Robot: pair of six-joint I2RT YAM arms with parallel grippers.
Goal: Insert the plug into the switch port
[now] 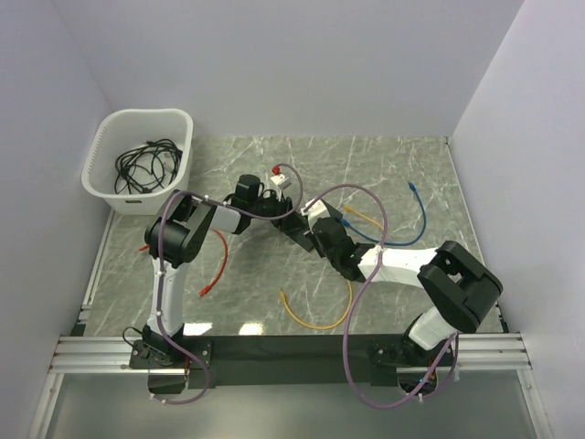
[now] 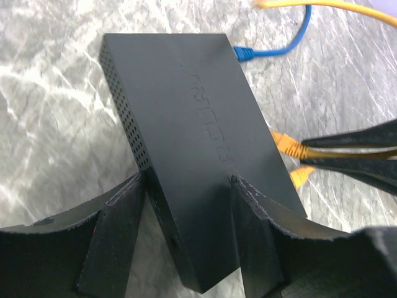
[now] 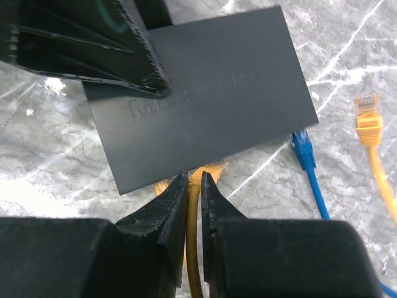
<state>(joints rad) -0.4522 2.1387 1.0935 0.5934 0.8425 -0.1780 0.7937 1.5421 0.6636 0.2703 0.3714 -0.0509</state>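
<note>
The switch (image 2: 192,118) is a flat matte-black box on the marble table, also in the right wrist view (image 3: 205,93) and the top view (image 1: 294,230). My left gripper (image 2: 189,181) is shut on the switch, one finger at the long side away from my right gripper, the other over the top face. My right gripper (image 3: 193,180) is shut on a yellow cable just behind its plug (image 3: 211,169). The plug's tip (image 2: 284,142) meets the switch's long edge; its front end is hidden there. In the top view the left gripper (image 1: 277,216) and the right gripper (image 1: 315,227) meet at the table's middle.
A second yellow plug (image 2: 302,176) lies beside the held one. A blue plug (image 3: 302,149) and another yellow plug (image 3: 368,117) lie right of the switch. A white basket (image 1: 179,122) of black cables stands back left. A red cable (image 1: 218,262) and a yellow cable (image 1: 315,320) lie near the front.
</note>
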